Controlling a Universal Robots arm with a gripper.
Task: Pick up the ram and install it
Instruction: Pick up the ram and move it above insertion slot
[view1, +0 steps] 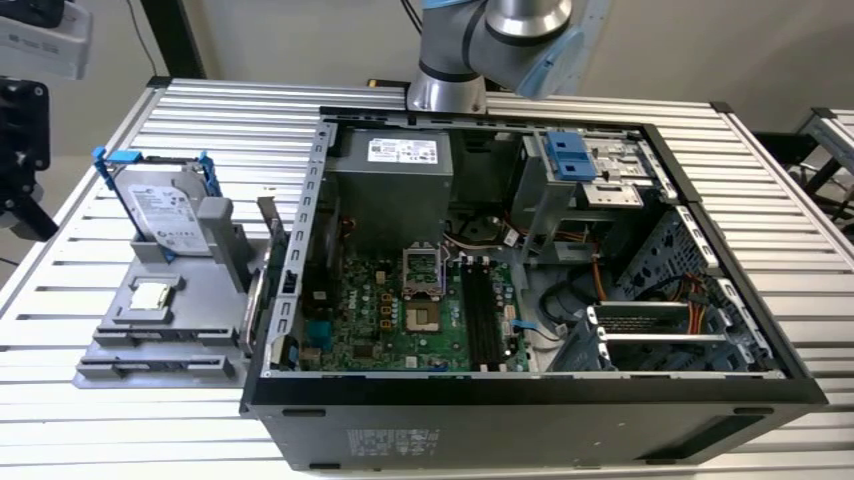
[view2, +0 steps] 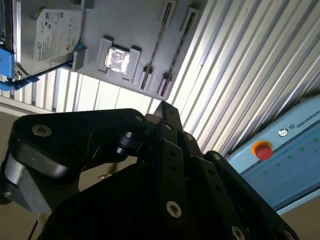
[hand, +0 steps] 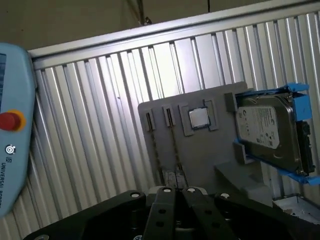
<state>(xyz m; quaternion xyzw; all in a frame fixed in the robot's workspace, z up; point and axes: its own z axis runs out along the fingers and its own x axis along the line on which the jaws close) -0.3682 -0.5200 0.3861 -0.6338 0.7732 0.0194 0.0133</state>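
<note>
The ram shows as two thin long sticks seen edge-on (hand: 156, 145) (view2: 154, 47), standing in slots of the grey holder (view1: 174, 325) beside the square silver chip (hand: 199, 118). My gripper (hand: 173, 190) (view2: 162, 107) hangs high above the table, some way off from the holder, and its black fingers are shut with nothing between them. The arm's base (view1: 447, 85) stands behind the open computer case (view1: 534, 400). On the green motherboard (view1: 387, 310) the black memory slots (view1: 481, 312) lie bare.
A silver hard drive with blue rails (view1: 167, 205) stands at the holder's far end. A light-blue pendant with a red button (view2: 261, 150) lies on the slatted table (view1: 80, 260). Cables and a drive cage (view1: 654, 330) crowd the case at the exterior view's right.
</note>
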